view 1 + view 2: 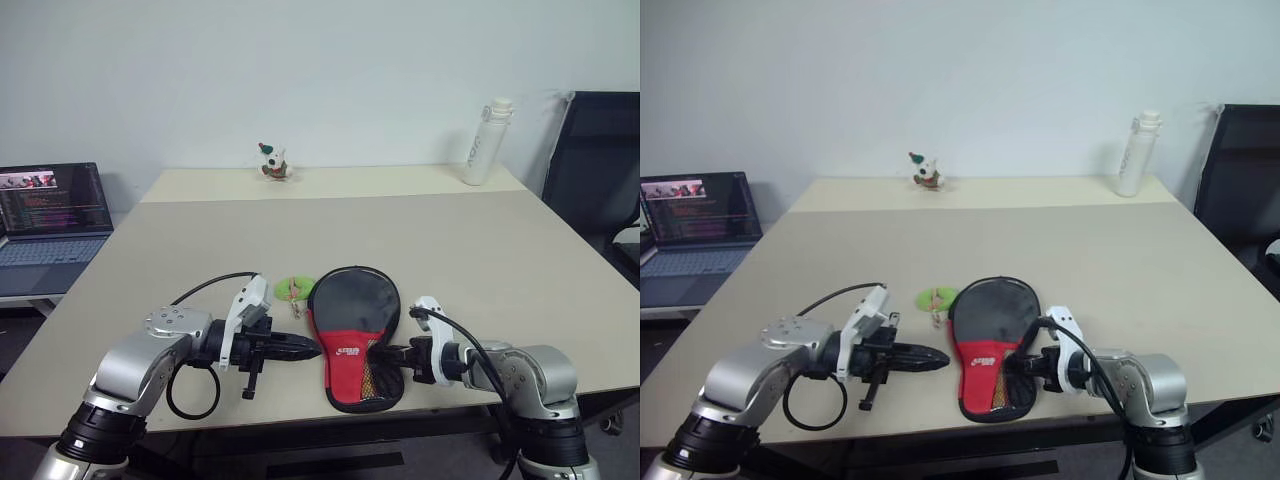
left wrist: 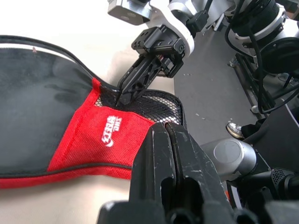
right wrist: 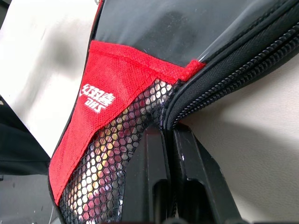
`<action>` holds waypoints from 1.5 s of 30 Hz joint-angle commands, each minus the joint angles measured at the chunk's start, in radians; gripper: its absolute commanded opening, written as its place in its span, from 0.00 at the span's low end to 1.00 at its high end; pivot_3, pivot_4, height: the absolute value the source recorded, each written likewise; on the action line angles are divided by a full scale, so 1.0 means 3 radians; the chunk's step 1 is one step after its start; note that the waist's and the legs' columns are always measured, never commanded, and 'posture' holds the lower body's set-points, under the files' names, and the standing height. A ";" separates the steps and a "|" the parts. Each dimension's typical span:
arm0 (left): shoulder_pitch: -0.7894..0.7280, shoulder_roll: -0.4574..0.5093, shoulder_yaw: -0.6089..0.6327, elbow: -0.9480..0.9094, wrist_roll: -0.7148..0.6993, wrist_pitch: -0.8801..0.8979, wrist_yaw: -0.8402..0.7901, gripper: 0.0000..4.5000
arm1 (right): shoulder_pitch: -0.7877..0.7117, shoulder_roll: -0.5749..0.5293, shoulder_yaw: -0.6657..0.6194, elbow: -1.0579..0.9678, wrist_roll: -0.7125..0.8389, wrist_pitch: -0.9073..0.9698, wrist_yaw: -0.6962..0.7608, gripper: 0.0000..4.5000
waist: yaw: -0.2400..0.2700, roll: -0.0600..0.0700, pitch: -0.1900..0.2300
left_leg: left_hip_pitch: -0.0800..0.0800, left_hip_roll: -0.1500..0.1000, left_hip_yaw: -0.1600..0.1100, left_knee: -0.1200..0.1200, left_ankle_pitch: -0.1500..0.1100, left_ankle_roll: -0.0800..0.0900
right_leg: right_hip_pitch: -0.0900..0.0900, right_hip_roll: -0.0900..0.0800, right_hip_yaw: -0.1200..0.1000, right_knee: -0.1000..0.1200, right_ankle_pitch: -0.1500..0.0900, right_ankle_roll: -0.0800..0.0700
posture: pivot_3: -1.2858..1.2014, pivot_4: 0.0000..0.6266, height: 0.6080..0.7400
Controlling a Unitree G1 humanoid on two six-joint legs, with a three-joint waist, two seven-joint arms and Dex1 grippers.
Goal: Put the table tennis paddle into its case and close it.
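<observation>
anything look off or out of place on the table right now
Nothing much. The case lies flat near the front edge of the table, its handle end at the edge. Both grippers, left and right, are shut; the right's tips sit at the case's mesh rim.

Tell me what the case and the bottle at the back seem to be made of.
Case: red woven fabric and smooth, shiny dark plastic-like material, with a mesh panel and zip rim; weave and honeycomb holes show close up. Bottle: white, smooth, probably plastic or coated metal; cannot tell which.
</observation>
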 commanded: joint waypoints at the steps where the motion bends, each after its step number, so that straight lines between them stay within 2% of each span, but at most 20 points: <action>1: -0.0036 0.0038 0.0009 -0.0053 -0.0015 -0.0056 0.0000 0.00 | 0.0072 -0.0037 -0.0012 -0.0135 0.0122 0.0104 -0.0025 0.01 | 0.0002 0.0000 0.0000 | -0.0001 0.0000 0.0000 0.0000 0.0000 0.0000 | 0.0000 0.0000 0.0000 -0.0001 0.0000 0.0000 | 0.52 0.24 1.00; 13: -0.0025 0.0012 -0.0016 -0.0047 0.0014 -0.0095 0.0050 0.00 | 0.0109 -0.0022 -0.0075 -0.0070 0.0144 0.0044 -0.0221 0.01 | 0.0006 0.0000 0.0000 | -0.0002 0.0000 -0.0002 0.0000 0.0000 0.0000 | 0.0000 0.0000 -0.0002 -0.0003 0.0000 0.0000 | 0.52 0.24 1.00; 14: -0.0021 0.0009 -0.0016 -0.0049 0.0012 -0.0097 0.0060 0.00 | 0.0123 -0.0031 -0.0092 -0.0092 0.0158 0.0052 -0.0225 0.12 | 0.0006 0.0000 0.0000 | -0.0002 0.0000 -0.0001 0.0000 0.0000 0.0000 | 0.0000 0.0000 -0.0002 -0.0003 0.0000 0.0000 | 0.52 0.24 1.00; 15: -0.0017 0.0007 -0.0016 -0.0053 0.0009 -0.0099 0.0073 0.00 | 0.0148 -0.0058 -0.0094 -0.0130 0.0178 0.0056 -0.0219 0.15 | 0.0007 0.0000 0.0000 | -0.0002 0.0000 -0.0001 0.0000 0.0000 0.0000 | 0.0000 0.0000 -0.0002 -0.0003 0.0000 0.0000 | 0.52 0.24 1.00; 19: 0.0031 0.0002 -0.0011 -0.0072 -0.0001 -0.0124 0.0119 0.00 | 0.0311 -0.0295 0.0004 -0.0384 0.0200 -0.0047 -0.0204 0.45 | 0.0016 -0.0001 0.0000 | -0.0003 -0.0001 -0.0002 0.0001 0.0000 0.0000 | 0.0000 -0.0001 -0.0002 -0.0004 0.0000 0.0000 | 0.52 0.24 1.00; 23: 0.0092 -0.0012 0.0011 -0.0109 -0.0005 -0.0134 0.0205 0.00 | 0.0327 -0.0398 -0.0182 -0.0663 0.0255 -0.0020 -0.0257 0.74 | 0.0035 -0.0001 0.0000 | -0.0003 -0.0001 -0.0003 0.0003 0.0000 0.0000 | 0.0002 -0.0001 -0.0002 -0.0004 0.0000 0.0001 | 0.52 0.24 1.00; 26: 0.0120 -0.0032 0.0075 -0.0107 -0.0024 -0.0111 0.0327 0.00 | 0.0342 -0.0666 -0.0302 -0.0896 0.0343 -0.0020 -0.0168 0.98 | 0.0069 -0.0001 0.0000 | -0.0005 -0.0001 -0.0003 0.0006 0.0000 0.0000 | 0.0001 -0.0003 -0.0002 -0.0004 0.0000 0.0001 | 0.52 0.24 1.00; 29: 0.0114 -0.0064 0.0152 -0.0035 -0.0034 -0.0099 0.0469 0.00 | 0.0281 -0.0856 -0.0359 -0.0997 0.0506 -0.0116 0.0017 1.00 | 0.0073 -0.0001 0.0000 | -0.0007 -0.0002 -0.0003 0.0006 0.0000 0.0000 | 0.0001 -0.0003 -0.0003 -0.0007 0.0000 0.0000 | 0.52 0.24 1.00; 32: 0.0031 -0.0113 0.0229 0.0144 0.0018 -0.0132 0.0634 0.00 | 0.0060 -0.0867 -0.0306 -0.0940 0.0639 -0.0358 0.0180 1.00 | 0.0056 0.0000 0.0000 | -0.0004 0.0001 -0.0002 0.0005 0.0000 0.0000 | 0.0001 0.0000 -0.0003 -0.0005 0.0000 0.0000 | 0.52 0.24 1.00; 37: -0.0171 -0.0156 0.0252 0.0505 0.0149 -0.0217 0.0802 0.00 | -0.0334 -0.0676 0.0171 -0.0491 0.0432 -0.0874 0.0142 1.00 | 0.0043 -0.0001 0.0000 | -0.0001 0.0002 -0.0004 0.0005 0.0000 0.0000 | 0.0002 0.0004 -0.0005 -0.0002 0.0001 -0.0001 | 0.52 0.24 1.00; 40: -0.0353 -0.0222 0.0288 0.0780 0.0273 -0.0270 0.1010 0.13 | -0.0550 -0.0520 0.0520 -0.0100 0.0193 -0.1248 0.0104 1.00 | 0.0055 -0.0001 0.0000 | -0.0006 0.0000 -0.0004 0.0006 0.0000 0.0000 | 0.0000 0.0002 -0.0005 -0.0005 0.0002 -0.0001 | 0.52 0.24 1.00; 45: -0.0592 -0.0340 0.0261 0.1181 0.0575 -0.0489 0.1359 0.54 | -0.0670 -0.0349 0.1055 0.0470 -0.0285 -0.1846 0.0090 1.00 | 0.0067 -0.0001 0.0000 | -0.0010 -0.0001 -0.0003 0.0005 0.0000 0.0000 | -0.0003 0.0000 -0.0005 -0.0007 0.0002 -0.0001 | 0.52 0.24 1.00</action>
